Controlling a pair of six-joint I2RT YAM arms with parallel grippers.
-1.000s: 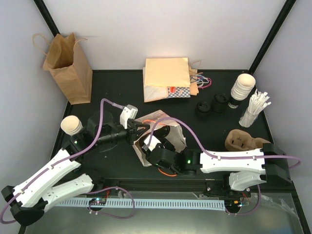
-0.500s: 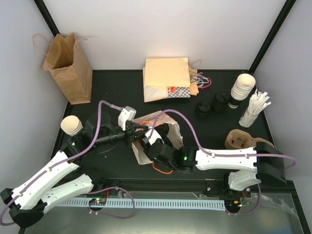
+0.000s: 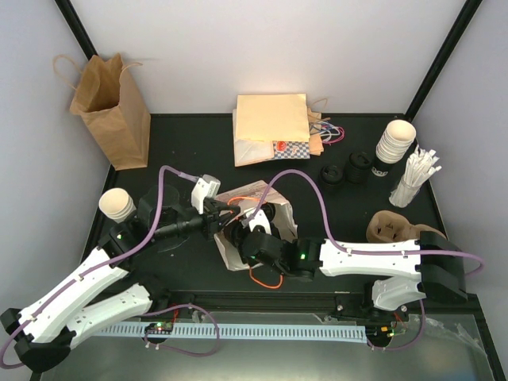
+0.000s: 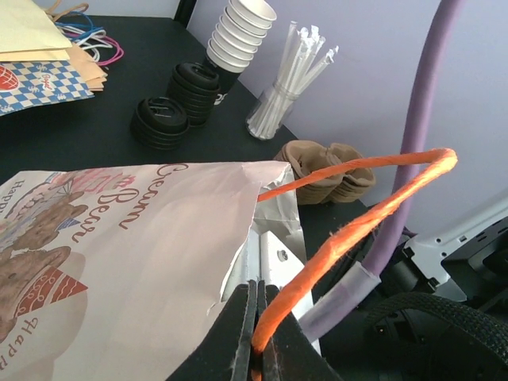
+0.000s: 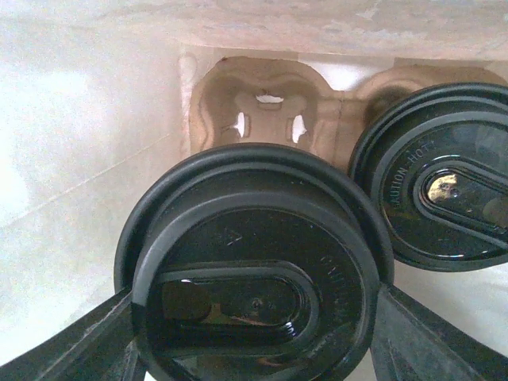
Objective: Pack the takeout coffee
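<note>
Holding the mouth of the printed pink-and-white paper gift bag (image 3: 238, 196) open, the left gripper (image 4: 255, 337) has its fingers pressed together on the bag's orange twisted-cord handle (image 4: 357, 230). The right arm is the one at work: the right gripper (image 3: 252, 230) reaches inside the bag, its fingers spread wide on either side of the takeout coffee (image 5: 254, 270), a paper cup under a round black plastic lid. The cup's long axis runs along the gripper's line of reach, lid facing the wrist camera. Straight ahead, beyond the cup, lies an empty well of the brown moulded-pulp carrier (image 5: 266, 95); just right of it sits a second black-lidded cup (image 5: 448, 190). Against a second earlier, the right wrist has turned but stands in nearly the same place, and the left grip is unchanged.
</note>
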